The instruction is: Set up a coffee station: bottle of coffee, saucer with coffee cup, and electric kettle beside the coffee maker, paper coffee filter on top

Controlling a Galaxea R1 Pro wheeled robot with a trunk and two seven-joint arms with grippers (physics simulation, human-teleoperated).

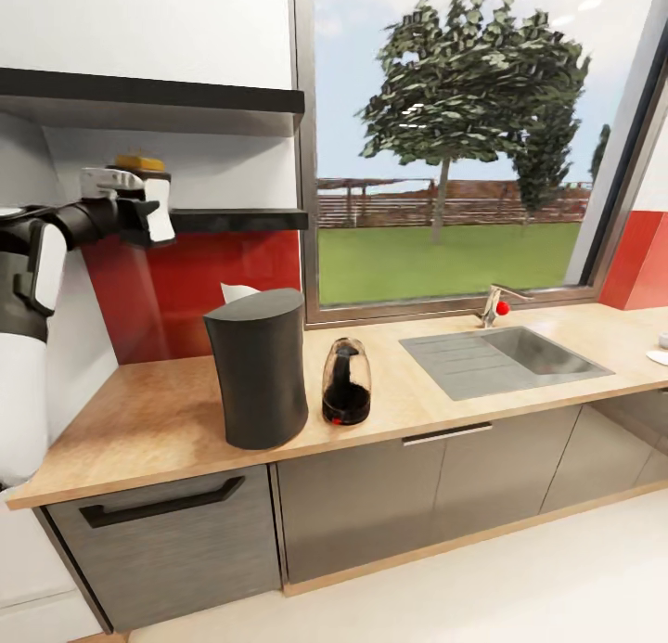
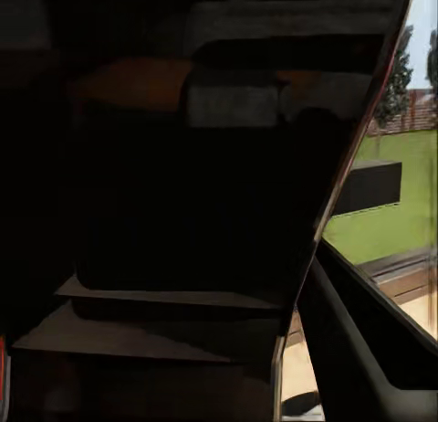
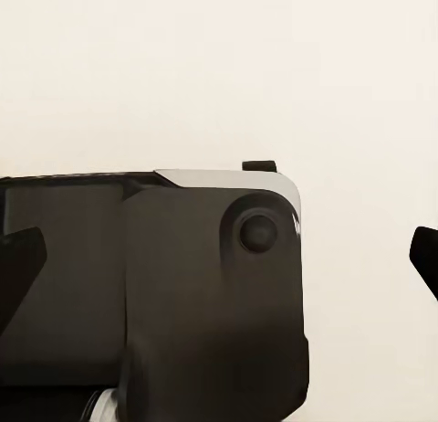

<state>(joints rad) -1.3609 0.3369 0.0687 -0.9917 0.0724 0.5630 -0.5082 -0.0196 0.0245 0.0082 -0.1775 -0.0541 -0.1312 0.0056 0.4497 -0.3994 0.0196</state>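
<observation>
The bottle of coffee (image 1: 139,163) shows its yellow lid in front of the lower dark shelf (image 1: 241,220) at the left wall. My left gripper (image 1: 134,200) is raised to that shelf with its black fingers (image 1: 160,214) closed on the bottle, whose white-labelled body shows. In the left wrist view the dark bottle (image 2: 182,194) looms very close, with one finger (image 2: 365,349) against it. A tall black appliance (image 1: 258,365) stands on the countertop (image 1: 139,411), a white paper edge (image 1: 237,292) peeking over it. Beside it is a small clear-and-black appliance (image 1: 346,383). My right gripper (image 3: 219,258) is open over pale floor.
A steel sink (image 1: 506,357) with a faucet (image 1: 492,304) is set into the counter at the right. A white saucer (image 1: 659,356) lies at the far right edge. An upper shelf (image 1: 153,100) hangs above the bottle. Drawers and cabinet fronts (image 1: 158,508) run below.
</observation>
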